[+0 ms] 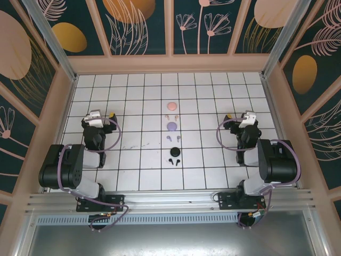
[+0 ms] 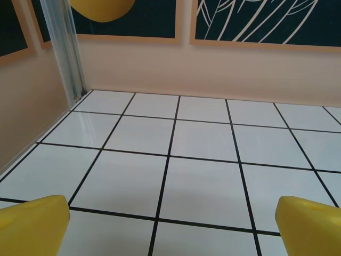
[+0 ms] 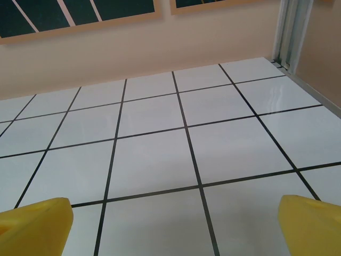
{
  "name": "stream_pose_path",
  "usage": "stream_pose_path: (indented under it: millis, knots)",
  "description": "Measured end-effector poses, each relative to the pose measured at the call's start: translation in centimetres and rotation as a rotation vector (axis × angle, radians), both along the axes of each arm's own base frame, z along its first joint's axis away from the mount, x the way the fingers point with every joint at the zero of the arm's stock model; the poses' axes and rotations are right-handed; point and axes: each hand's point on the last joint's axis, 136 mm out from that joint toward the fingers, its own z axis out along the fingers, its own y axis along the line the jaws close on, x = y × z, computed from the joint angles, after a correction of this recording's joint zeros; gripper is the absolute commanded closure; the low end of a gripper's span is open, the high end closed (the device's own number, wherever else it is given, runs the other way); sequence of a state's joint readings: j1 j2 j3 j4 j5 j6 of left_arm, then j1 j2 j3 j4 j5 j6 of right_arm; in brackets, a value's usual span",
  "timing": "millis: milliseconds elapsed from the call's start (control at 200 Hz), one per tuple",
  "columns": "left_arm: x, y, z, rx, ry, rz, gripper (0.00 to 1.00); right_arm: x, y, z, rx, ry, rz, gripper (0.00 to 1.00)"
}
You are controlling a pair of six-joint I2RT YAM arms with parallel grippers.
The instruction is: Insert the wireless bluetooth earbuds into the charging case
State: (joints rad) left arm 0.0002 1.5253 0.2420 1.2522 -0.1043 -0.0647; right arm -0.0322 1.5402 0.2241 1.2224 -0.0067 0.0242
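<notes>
Glossy gridded white table (image 1: 133, 160), tiny stemmed earbuds (image 1: 168, 138)

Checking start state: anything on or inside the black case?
Nothing rests on the black case. The black earbuds lie on the tiles just nearer the arms, apart from it. Whether anything is inside cannot be seen: it is too small here.

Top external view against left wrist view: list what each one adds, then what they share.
Top external: three round cases, pink, lilac and black, in a column mid-table, matching earbuds on the near side of each, and both arms at the near edge. Left wrist: the open left pincer close up, its yellow fingertips wide apart. Both: the white tiled table, the metal corner post and patterned walls.
</notes>
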Motion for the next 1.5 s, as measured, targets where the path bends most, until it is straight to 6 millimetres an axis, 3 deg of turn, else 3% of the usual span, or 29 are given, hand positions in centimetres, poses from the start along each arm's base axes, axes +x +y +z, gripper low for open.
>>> stream_pose_path:
  millis: [911,1006,1176,1246,1346,1501]
  knots:
    - [0.0,0.3,-0.1,-0.006,0.024,0.017,0.01,0.1,-0.2,-0.1,0.0,0.039,-0.016,0.01]
    - [0.7,1.1,1.0,-0.022,0.038,0.068,0.01,1.4,-0.5,2.2,0.03,0.061,-0.056,0.01]
    - [2.1,2.2,4.9,-0.076,0.021,0.143,0.01,3.9,-2.1,9.7,0.215,0.037,-0.185,0.01]
    - [2.0,2.3,6.1,-0.118,0.018,0.155,0.01,3.9,-2.0,10.7,0.262,0.061,-0.197,0.01]
    - [1.5,2.1,7.3,-0.2,0.029,0.158,0.01,3.4,0.8,9.3,0.28,0.184,-0.164,0.04]
    - [1.3,0.7,10.0,-0.349,0.045,0.105,0.01,1.5,9.8,6.6,0.231,0.437,-0.007,0.11]
